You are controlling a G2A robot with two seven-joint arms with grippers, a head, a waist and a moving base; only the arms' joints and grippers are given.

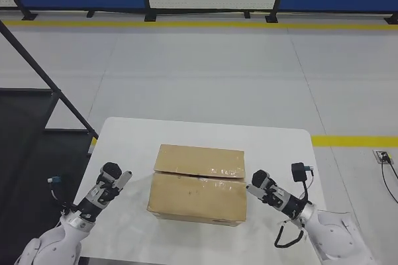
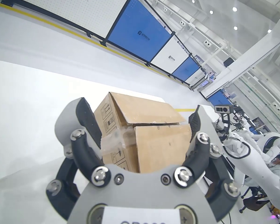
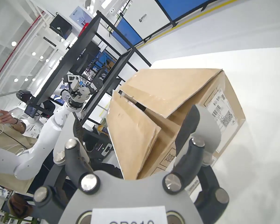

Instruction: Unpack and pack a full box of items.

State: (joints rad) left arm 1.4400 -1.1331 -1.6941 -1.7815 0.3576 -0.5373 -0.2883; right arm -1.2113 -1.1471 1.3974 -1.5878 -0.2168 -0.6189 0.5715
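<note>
Box [image 1: 199, 185] sits mid-table [image 1: 132, 139], long side running 9 to 3 o'clock, nearer the 6 o'clock edge. Brown cardboard, top flaps folded down and meeting at a seam along its length. Far flap [image 1: 200, 161] not flat: it lifts a little at the seam, and the right wrist view shows a dark gap under it. Near flap [image 1: 197, 194] lies lower. Clear tape [image 2: 114, 138] is crinkled over the seam at the box's 9 o'clock end, with printed handling marks [image 2: 107, 117] on that end. White barcode label [image 3: 221, 111] is on the 3 o'clock end. Can't tell what's inside.

Left gripper [image 1: 114, 173] hangs at 9 o'clock of the box, above the table, clearly apart from the cardboard, pointing in at it. Jaws spread wide, nothing between them; in its own wrist view the black pads [image 2: 87, 117] frame the box end.

Right gripper [image 1: 258, 180] is at 3 o'clock of the box, just beside that end, closer than the left one. Can't tell whether it touches. Jaws also wide apart, holding nothing, aimed at the box's end.

Table is white with rounded corners. Black frame [image 1: 53, 99] stands off the table's 10 o'clock corner. Yellow floor line [image 1: 361, 141] runs off at 3 o'clock, another [image 1: 185, 24] crosses far out at 12 o'clock. Floor socket [image 1: 382, 157] with a black cable [image 1: 394, 192] sits past the 3 o'clock edge.
</note>
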